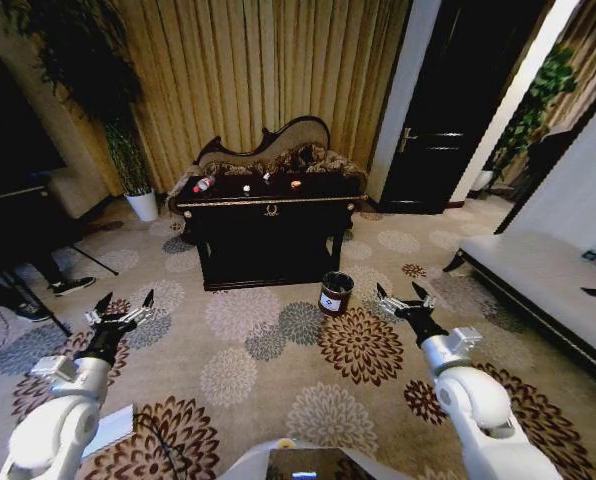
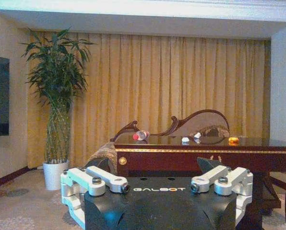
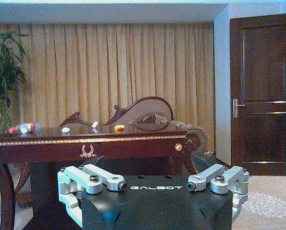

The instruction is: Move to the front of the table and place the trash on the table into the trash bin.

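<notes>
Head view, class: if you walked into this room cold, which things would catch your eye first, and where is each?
The black table with gold trim stands mid-room before the gold curtains, with a red-capped bottle lying at its left end. A small dark trash bin sits on the flowered carpet by the table's right front corner. Nearest, the left claw and right claw are raised open over the carpet, well short of the table.

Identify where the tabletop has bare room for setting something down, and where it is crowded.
The table's right end, beyond the orange item, is bare. Its left and middle are crowded: bottle at the left end, paper wads midway. Both grippers hang open, away from the table.
</notes>
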Tool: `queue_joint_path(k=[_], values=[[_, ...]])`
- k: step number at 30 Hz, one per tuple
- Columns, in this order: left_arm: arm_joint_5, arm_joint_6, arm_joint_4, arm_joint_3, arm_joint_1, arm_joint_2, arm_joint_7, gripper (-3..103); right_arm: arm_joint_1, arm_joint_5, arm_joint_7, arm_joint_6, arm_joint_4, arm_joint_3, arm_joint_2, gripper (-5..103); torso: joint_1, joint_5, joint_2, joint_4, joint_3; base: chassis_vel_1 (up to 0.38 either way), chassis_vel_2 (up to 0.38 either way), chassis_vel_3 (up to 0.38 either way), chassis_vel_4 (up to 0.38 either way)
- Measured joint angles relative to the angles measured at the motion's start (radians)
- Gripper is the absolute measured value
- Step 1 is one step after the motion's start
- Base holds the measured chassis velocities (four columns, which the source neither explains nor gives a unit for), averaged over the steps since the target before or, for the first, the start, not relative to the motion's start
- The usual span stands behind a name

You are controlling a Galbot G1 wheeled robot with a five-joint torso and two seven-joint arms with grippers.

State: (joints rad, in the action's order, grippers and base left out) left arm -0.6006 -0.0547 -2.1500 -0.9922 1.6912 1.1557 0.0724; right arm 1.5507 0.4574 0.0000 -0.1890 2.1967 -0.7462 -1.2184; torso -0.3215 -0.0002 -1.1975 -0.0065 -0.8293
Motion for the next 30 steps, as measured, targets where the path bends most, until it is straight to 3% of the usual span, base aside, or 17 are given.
queue_joint_path(k=[8, 30], values=[[0.001, 0.002, -0.007, -0.003, 0.005, 0.009, -0.003, 100, -0.005, -0.018, 0.0, 0.044, -0.018, -0.005, -0.029, 100, 0.0, 0.0, 0.0, 0.0, 0.0, 0.0, 0.0, 0.0, 0.0], [0.004, 0.003, -0.01, -0.006, 0.0, 0.01, -0.004, 100, -0.002, -0.029, 0.0, 0.054, -0.029, 0.002, -0.038, 100, 0.0, 0.0, 0.0, 0.0, 0.0, -0.036, 0.039, 0.039, -0.04]])
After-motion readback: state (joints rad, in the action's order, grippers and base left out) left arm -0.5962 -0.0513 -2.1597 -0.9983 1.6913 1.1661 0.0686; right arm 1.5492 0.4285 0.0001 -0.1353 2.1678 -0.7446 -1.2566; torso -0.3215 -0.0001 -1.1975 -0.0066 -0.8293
